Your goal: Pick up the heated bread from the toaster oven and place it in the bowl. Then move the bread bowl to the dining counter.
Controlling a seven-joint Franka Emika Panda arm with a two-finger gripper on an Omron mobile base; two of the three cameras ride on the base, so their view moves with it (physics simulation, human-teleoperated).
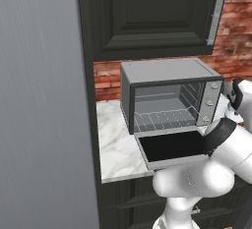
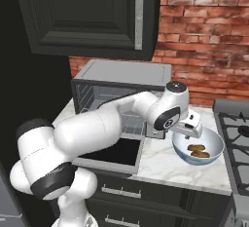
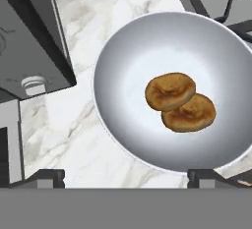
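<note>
Bread dropped in the bowl, oven emptied, carry not yet begun.

Tool [image 3: 126, 176] spread wide, gripping nothing, poised over the bowl [image 3: 110, 61]; two brown buns [image 3: 170, 91] resting inside, overlapping, toward five o'clock of centre. Bowl on the marble kitchen counter [image 2: 160, 160], at three o'clock of the toaster oven [image 1: 170, 71], whose door hangs open over a bare rack. Next, probably: lower onto the rim, pinch it, lift level, then haul toward the dining counter.
</note>
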